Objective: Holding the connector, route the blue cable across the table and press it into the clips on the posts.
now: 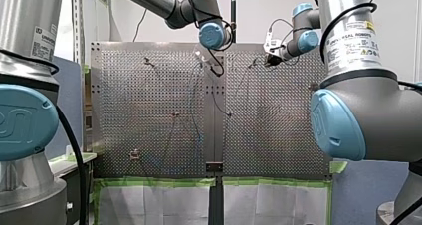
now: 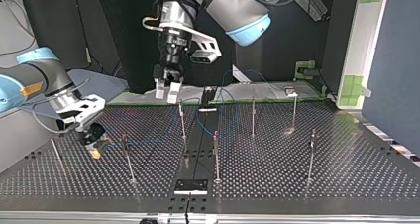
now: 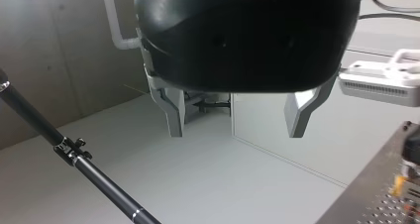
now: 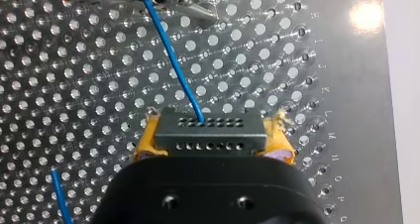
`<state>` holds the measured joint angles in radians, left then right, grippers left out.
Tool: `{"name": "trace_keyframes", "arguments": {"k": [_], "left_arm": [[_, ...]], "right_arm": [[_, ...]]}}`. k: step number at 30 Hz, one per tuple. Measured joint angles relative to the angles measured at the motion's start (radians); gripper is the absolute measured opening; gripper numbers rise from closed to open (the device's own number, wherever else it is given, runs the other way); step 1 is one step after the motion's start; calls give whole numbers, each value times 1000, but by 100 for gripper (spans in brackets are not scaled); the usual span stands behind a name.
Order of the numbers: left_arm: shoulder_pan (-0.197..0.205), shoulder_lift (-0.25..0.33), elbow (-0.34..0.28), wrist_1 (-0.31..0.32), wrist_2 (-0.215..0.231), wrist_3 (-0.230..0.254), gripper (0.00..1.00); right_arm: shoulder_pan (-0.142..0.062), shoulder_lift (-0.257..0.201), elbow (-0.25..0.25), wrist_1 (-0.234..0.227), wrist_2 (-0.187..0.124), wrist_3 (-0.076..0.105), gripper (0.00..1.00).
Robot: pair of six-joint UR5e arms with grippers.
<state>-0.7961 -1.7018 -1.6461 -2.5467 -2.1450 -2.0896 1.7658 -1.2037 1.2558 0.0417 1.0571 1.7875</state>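
My right gripper (image 4: pixel 212 137) is shut on the black connector (image 4: pixel 208 129), which sits between its yellow pads (image 4: pixel 148 137). The blue cable (image 4: pixel 171 50) leaves the connector and runs ahead over the perforated plate toward a clip (image 4: pixel 190 6). At the top view's left, my right gripper (image 2: pixel 94 140) hangs low beside a post (image 2: pixel 126 154), and the thin blue cable (image 2: pixel 153 140) trails toward the middle posts. My left gripper (image 2: pixel 167 91) hovers above the table's far edge, open and empty. Its pale fingers (image 3: pixel 173 116) stand wide apart in the left wrist view.
Several thin upright posts (image 2: pixel 216 154) stand across the perforated table (image 2: pixel 346 174), among them ones at the far side (image 2: pixel 253 115) and at the top view's right (image 2: pixel 312 154). A small black block (image 2: pixel 190 185) lies near the front seam. A dark rod (image 3: pixel 74 152) crosses beside my left gripper.
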Motion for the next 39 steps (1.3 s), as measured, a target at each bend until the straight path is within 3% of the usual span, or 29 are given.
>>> {"name": "trace_keyframes", "arguments": {"k": [13, 24, 31, 39], "left_arm": [[0, 0, -118, 118, 17, 8, 100], [0, 0, -211, 211, 23, 84, 100], [0, 0, -271, 271, 58, 106, 100], [0, 0, -341, 340, 64, 125, 100]], "right_arm": [[2, 1, 0, 1, 0, 0, 0], [3, 1, 0, 3, 0, -1, 0], [4, 2, 0, 4, 0, -2, 0], [6, 2, 0, 4, 1, -2, 0]]}}
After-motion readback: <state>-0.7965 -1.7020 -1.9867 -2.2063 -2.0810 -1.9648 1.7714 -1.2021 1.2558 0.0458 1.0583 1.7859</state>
